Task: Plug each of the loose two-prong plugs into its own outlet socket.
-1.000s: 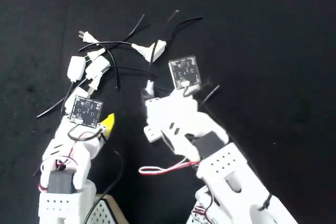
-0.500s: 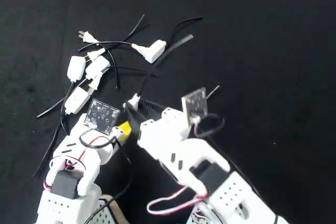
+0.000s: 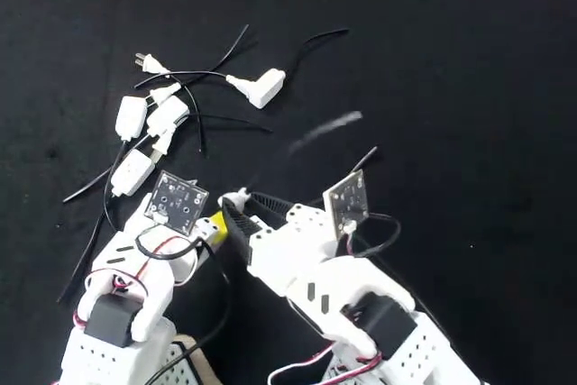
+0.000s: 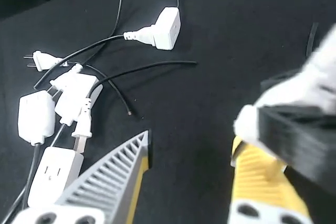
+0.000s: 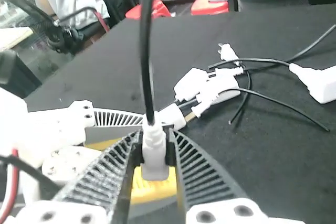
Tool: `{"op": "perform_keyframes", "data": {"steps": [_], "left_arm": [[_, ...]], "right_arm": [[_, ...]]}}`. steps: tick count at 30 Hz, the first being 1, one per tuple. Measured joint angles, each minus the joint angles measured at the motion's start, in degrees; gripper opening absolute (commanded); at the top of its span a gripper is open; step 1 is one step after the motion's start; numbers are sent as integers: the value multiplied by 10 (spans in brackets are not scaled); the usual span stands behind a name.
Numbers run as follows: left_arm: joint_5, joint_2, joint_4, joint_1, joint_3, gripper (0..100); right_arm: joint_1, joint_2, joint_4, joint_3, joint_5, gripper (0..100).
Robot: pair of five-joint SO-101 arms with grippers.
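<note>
Right gripper (image 5: pixel 154 134) clamps 1 white plug (image 5: pixel 152 162) — black cord (image 5: pixel 145 51) rising — just beside the left gripper (image 4: pixel 190 142), whose jaws stand apart. Other plugs (image 3: pixel 149 119) and 3 outlet sockets (image 4: pixel 51 172) lie clustered just beyond it.

right pincer (image 5: pixel 155 135) pulled back with its plug (image 5: pixel 154 156), now beside left pincer (image 4: pixel 191 140)

overhead looks down; wrist cams close, share plugs (image 3: pixel 131 117)

Two arms (image 3: pixel 126 268) and eight white plugs (image 3: pixel 144 63) and sockets (image 3: pixel 132 171) in all
</note>
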Motion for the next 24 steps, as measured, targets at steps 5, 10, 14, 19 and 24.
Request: {"op": "perform_keyframes", "data": {"steps": [5, 10, 14, 19, 24], "left_arm": [[5, 0, 0, -36, -1, 252], [5, -1, -1, -38, -1, 252], [5, -3, 33, -47, -4, 254], [-62, -2, 115, -71, -5, 253], [-153, -4, 154, -153, 18, 253]], "right_arm": [[0, 0, 48, -25, 0, 11], [-1, 0, 80, -42, 7, 11], [14, 10, 105, -61, 44, 11], [67, 105, 135, -116, 100, 11], [79, 298, 140, -181, 154, 11]]}}
